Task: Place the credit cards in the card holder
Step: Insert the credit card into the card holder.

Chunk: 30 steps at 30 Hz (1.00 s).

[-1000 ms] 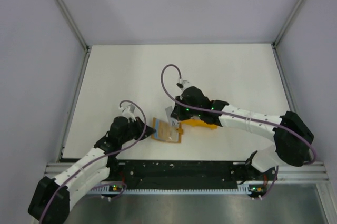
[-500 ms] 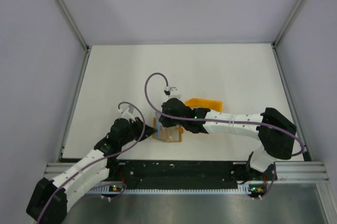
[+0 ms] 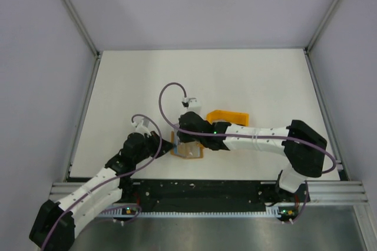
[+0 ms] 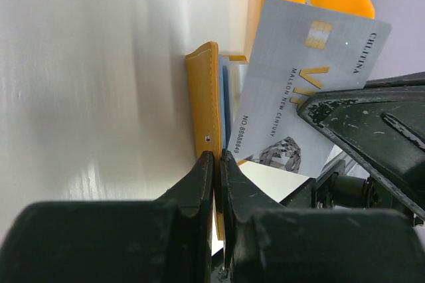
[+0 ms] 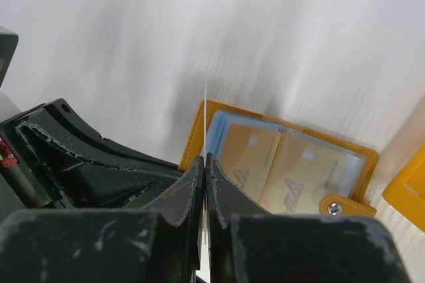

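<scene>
Two arms are meeting low on the white desk in the overhead view. The right claw is covering the back of the one orange card holder, and the left claw is at the holder's left edge. One orange box is sitting just behind the right arm.

From the left wrist, the left claw is narrowly pinching the holder's edge. One silvery grey card is tilting beside it, its lower corner hidden.

From the right wrist, the right claw is nipping that card edge-on over the open holder, where two tan cards are showing.
</scene>
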Each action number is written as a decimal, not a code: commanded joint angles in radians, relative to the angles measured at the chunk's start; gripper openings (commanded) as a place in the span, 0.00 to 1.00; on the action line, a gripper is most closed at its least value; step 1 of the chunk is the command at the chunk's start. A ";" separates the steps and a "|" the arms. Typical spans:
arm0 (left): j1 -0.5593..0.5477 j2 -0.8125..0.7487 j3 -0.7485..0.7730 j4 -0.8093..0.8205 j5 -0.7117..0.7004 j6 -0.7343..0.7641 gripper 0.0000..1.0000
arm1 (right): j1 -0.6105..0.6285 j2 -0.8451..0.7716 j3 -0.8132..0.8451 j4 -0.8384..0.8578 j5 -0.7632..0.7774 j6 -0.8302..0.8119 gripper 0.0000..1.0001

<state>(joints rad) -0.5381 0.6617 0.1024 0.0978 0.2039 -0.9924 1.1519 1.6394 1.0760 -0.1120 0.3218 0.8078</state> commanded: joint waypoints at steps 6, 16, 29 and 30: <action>-0.003 -0.025 -0.007 0.060 -0.015 -0.002 0.00 | 0.028 -0.003 0.033 -0.074 0.115 -0.021 0.00; -0.003 -0.014 -0.015 -0.012 -0.089 0.012 0.00 | 0.006 -0.087 -0.050 -0.100 0.113 -0.058 0.00; -0.005 0.067 0.011 -0.124 -0.182 -0.029 0.00 | -0.129 -0.050 -0.189 0.083 -0.306 -0.124 0.00; -0.005 0.076 0.016 -0.135 -0.190 -0.029 0.00 | -0.132 -0.043 -0.189 0.095 -0.317 -0.124 0.00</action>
<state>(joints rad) -0.5385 0.7036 0.1020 0.0257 0.0692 -1.0126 1.0416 1.5906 0.9005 -0.1413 0.1608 0.7170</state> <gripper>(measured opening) 0.086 0.005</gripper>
